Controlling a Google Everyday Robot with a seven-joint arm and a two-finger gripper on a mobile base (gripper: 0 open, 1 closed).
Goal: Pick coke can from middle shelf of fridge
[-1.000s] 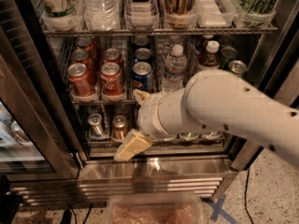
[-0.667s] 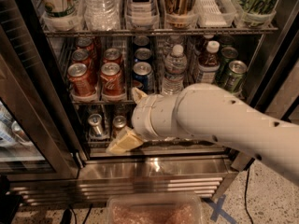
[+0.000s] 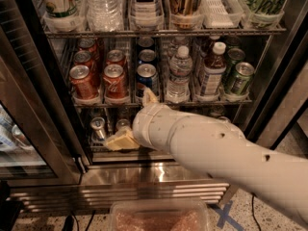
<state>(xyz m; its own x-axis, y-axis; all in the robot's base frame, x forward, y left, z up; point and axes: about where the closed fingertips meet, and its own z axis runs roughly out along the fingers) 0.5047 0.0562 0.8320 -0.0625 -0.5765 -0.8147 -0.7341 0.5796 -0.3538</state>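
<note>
Two cream fingers [image 3: 120, 141] of the gripper [image 3: 130, 119] stand spread wide apart with nothing between them. One points up at the front edge of the middle shelf [image 3: 211, 101], its tip just below the blue Pepsi can [image 3: 147, 78]. The other points down and left, in front of the lowest rack beside a silver-topped can [image 3: 98, 127].

The white arm [image 3: 216, 153] reaches in from the lower right across the open fridge [image 3: 144, 174]. The coke can [image 3: 114, 83] stands upright at the front edge of the middle shelf, in the second lane from the left, between a darker brownish-red can [image 3: 83, 82] and the Pepsi can. The gripper is below and to the right of it, not touching. A clear water bottle [image 3: 180, 76] stands right of the Pepsi can.
</note>
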